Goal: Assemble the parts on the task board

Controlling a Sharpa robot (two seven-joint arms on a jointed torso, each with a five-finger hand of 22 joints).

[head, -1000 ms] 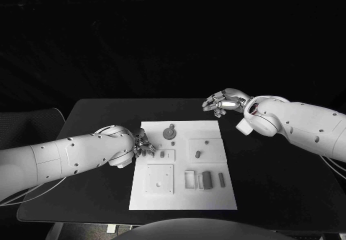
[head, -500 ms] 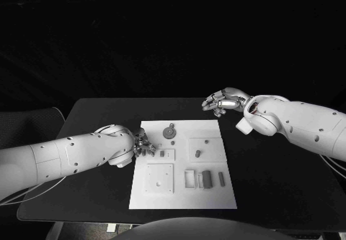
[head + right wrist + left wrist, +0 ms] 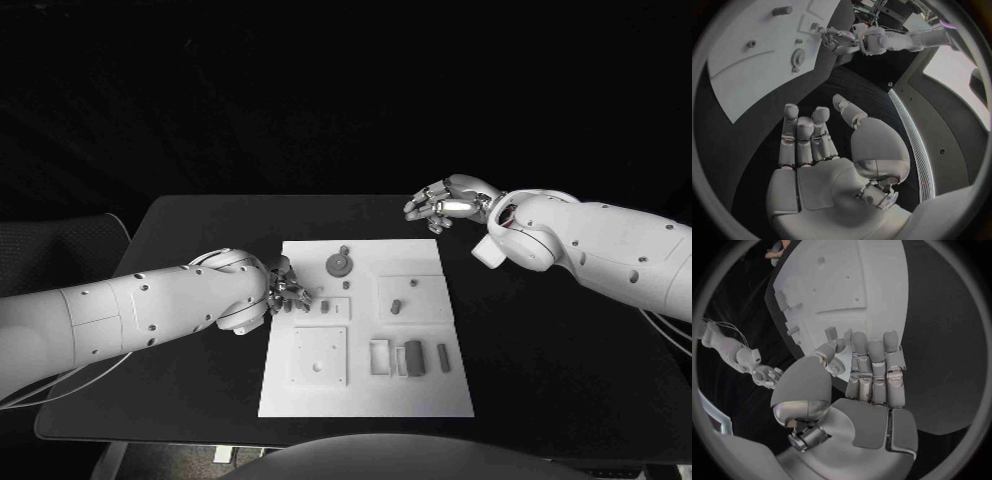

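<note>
Head view puts the left hand [image 3: 283, 288] at the left edge of the task board [image 3: 418, 395], fingers bent down onto the plate just beside a small grey part [image 3: 326, 307] lying in a square recess. Whether those fingers already pinch anything I cannot tell; the left wrist view shows them lined up side by side with the thumb drawn near them. That low, edge-on stance likely suits picking a small flat piece from the plate. The right hand [image 3: 447, 204] hangs over bare worktop [image 3: 548, 350] beyond the board's far right corner, well apart from every part; the right wrist view shows its palm bare and fingers loosely extended, holding nothing, probably parked out of the way. Further out on the board lie a round disc part [image 3: 338, 265] near the far edge and several upright blocks [image 3: 414, 359] toward the near right, none visibly joined, so assembly looks barely begun.
</note>
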